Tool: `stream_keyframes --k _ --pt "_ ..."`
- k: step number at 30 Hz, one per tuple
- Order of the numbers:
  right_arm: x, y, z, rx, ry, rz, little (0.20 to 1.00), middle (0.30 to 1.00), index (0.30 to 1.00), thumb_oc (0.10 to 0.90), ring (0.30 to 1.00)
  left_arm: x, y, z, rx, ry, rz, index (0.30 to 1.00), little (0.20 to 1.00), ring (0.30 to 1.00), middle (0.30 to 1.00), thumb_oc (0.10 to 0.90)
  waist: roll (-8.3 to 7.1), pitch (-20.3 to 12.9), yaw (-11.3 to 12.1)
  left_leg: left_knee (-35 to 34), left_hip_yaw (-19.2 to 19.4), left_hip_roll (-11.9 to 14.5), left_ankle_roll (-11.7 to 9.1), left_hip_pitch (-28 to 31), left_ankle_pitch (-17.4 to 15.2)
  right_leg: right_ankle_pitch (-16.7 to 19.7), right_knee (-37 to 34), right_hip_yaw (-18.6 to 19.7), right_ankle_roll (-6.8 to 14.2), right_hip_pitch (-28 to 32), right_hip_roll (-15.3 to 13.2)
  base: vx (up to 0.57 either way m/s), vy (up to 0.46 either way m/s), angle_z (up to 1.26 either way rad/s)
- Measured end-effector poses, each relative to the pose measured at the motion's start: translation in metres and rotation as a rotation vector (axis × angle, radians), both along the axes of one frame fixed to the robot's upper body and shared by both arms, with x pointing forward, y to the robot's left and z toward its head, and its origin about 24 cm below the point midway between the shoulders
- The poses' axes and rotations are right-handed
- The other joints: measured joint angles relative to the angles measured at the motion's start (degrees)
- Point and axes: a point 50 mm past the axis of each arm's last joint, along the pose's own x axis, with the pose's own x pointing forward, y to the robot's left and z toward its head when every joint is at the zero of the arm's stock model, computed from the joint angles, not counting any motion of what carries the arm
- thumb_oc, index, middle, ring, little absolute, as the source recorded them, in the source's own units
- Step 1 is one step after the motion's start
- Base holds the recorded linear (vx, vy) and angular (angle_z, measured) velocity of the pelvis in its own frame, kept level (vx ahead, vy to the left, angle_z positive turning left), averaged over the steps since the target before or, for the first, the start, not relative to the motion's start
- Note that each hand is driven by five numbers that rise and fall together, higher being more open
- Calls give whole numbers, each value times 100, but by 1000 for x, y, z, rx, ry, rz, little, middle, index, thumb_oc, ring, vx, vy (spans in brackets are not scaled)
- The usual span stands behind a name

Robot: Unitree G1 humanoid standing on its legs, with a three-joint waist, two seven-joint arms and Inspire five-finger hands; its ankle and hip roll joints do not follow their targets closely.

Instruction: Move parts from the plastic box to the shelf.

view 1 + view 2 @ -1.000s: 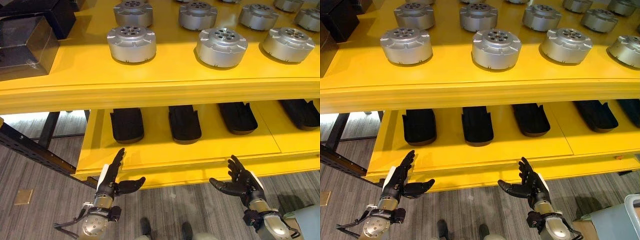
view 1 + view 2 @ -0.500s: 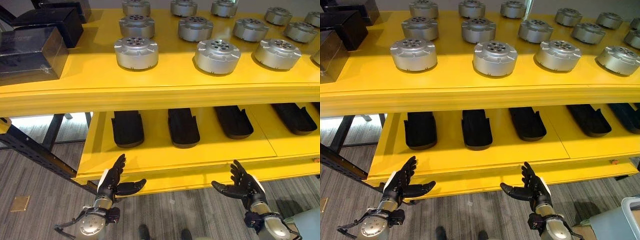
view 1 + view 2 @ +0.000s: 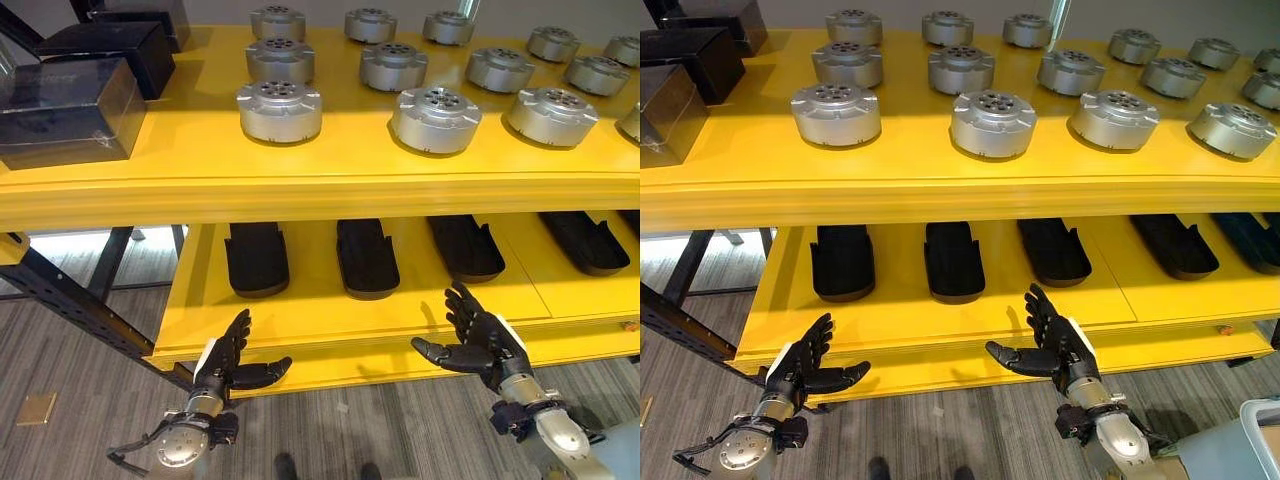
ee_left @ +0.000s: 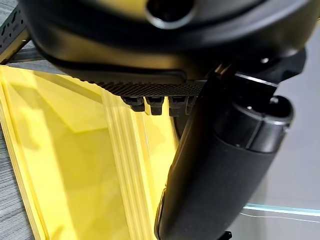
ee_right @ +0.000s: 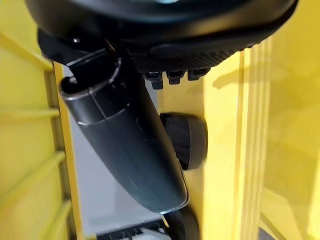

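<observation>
Yellow shelf (image 3: 330, 180): two tiers; upper tier's front lip runs across the whole view, lower tier (image 3: 300, 315) reaches out in front beneath it.
Parts: silver round metal parts (image 3: 436, 119) stand in rows on the upper tier, apart from each other; nearest row well back from the front lip, bare yellow strip between.
Plastic box: a pale grey-blue corner (image 3: 1260, 440) at lower right may be it; cut off by the frame, contents not visible.
Left robot hand (image 3: 228, 362): low, just in front of the lower tier's front edge near its left corner; fingers straight, thumb spread, holding nothing.
Right robot hand (image 3: 1055, 345): in front of the lower tier's front edge, right of centre; fingers spread and straight, thumb out, empty.
Room: open floor (image 3: 90, 400) of grey carpet below and left of the shelf; gap between the two hands is free.
Lower tier contents: black trays (image 3: 366, 255) lie side by side, spaced apart, ends toward the front edge.
Left of upper tier: dark boxes (image 3: 65, 110), partly cut by the frame.
Hidden: rightmost parts and trays are cropped; the wrist views give yellow shelf surface past the dark hand bulk, little else readable.
Under shelf: dark perforated frame bar (image 3: 70, 300) slants at left.
</observation>
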Motion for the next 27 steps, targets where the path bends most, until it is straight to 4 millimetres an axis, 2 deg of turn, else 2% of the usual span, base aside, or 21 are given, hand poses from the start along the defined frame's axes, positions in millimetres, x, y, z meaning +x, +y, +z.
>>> stream_keyframes --k 5,10,23,27 --pt "3 6 1 -85 -15 33 1000 1000 1000 900 1000 3 -4 0 -3 6 -17 1000 1000 1000 1000 900 15 -8 86 0 -6 0 20 4 -18 -4 -2 -3 0 5 -1 0 0 0" --pt "15 2 11 -284 -61 54 1000 1000 1000 900 1000 5 -5 0 -3 9 -24 1000 1000 1000 1000 900 23 -12 126 0 -17 0 5 6 -4 -1 -1 -16 -1 14 -1 0 0 0" --pt "39 10 33 -330 -170 50 1000 1000 1000 900 1000 7 -7 -1 -11 20 -58 1000 1000 1000 1000 900 34 -17 188 0 -56 -2 6 35 1 -4 -2 -57 1 65 -1 2 -1 1" --pt "41 12 34 -264 -160 47 1000 1000 1000 900 1000 8 -8 -2 -10 24 -65 1000 1000 1000 1000 900 37 -17 254 0 -56 -2 9 59 -2 -5 -3 -57 0 87 -1 0 0 0"
